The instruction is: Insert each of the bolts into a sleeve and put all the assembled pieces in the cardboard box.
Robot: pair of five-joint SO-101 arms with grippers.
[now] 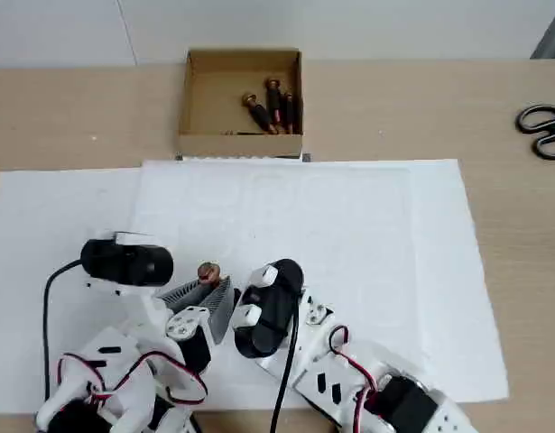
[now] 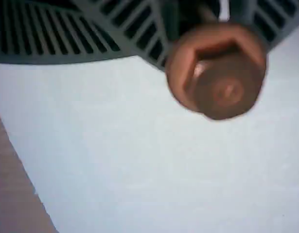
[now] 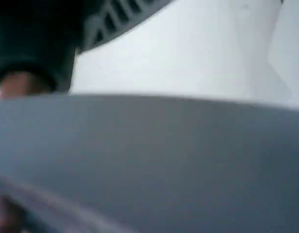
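The bolt point(image 2: 219, 82) is gleaming as smooth coppery metal; the left gripper point(image 1: 209, 283) is showing matt, ribbed grey plastic. At twelve o'clock the cardboard box point(image 1: 194, 99) is looking dull and fibrous. A matt white paper sheet point(image 1: 367, 234) is covering the smooth wooden table point(image 1: 78, 108).

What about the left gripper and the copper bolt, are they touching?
Touching. The left wrist view shows the copper bolt clamped between the ribbed fingers of the left gripper, no gap visible.
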